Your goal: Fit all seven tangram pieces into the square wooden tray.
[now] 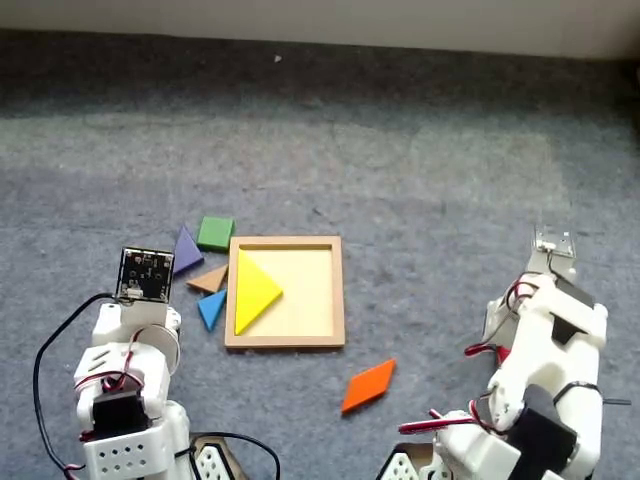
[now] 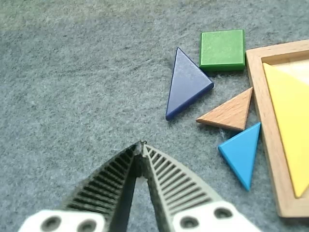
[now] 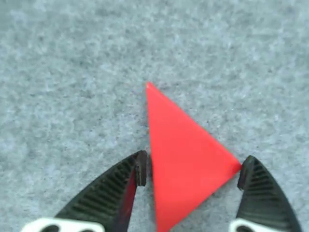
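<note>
Right gripper (image 3: 193, 169): jaws wide, straddling the red triangle (image 3: 183, 145), which lies flat on the mat (image 1: 450, 200). No squeeze evident, nothing lifted. One finger sits beside the triangle's long edge, the other at the opposite corner; judged, this span is chosen so that closing pinches across the short width. The long edge runs straight away from the gripper and the sharp tip points ahead.

Left gripper (image 2: 141, 149): closed, empty, over the mat near the purple triangle (image 2: 186, 84), probably kept out of the way.

Tray (image 1: 285, 343) holds the yellow triangle (image 1: 255, 290), long edge against the wall nearest the left arm, square corner pointing to the tray's middle.
</note>
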{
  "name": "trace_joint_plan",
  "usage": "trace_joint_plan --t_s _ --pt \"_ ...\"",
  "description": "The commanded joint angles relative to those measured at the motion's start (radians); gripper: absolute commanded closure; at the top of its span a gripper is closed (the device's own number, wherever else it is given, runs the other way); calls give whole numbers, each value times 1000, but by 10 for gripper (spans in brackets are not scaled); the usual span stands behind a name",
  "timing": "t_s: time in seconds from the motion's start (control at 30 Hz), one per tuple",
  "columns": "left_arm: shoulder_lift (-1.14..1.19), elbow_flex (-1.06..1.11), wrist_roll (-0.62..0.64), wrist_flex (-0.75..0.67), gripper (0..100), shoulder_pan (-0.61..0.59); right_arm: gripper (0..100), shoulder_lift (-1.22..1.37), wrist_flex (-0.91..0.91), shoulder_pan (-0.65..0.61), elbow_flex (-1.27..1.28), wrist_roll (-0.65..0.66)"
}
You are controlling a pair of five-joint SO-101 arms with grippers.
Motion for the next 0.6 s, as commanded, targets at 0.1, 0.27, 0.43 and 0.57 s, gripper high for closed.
trace_joint_plan --t_s 0.1,0.27,0.43,0.57 --pt "-4 -7 -8 -15 992 -12 695 99 -18 -15 -53 9" --pt "-4 -7 -8 -15 992 -12 695 104 -18 -15 -54 9" --pt "-2 -7 -8 -15 992 -12 695 102 -18 -16 -56 11" --pt "-2 -7 -8 -15 992 -12 697 102 -18 -16 -56 26"
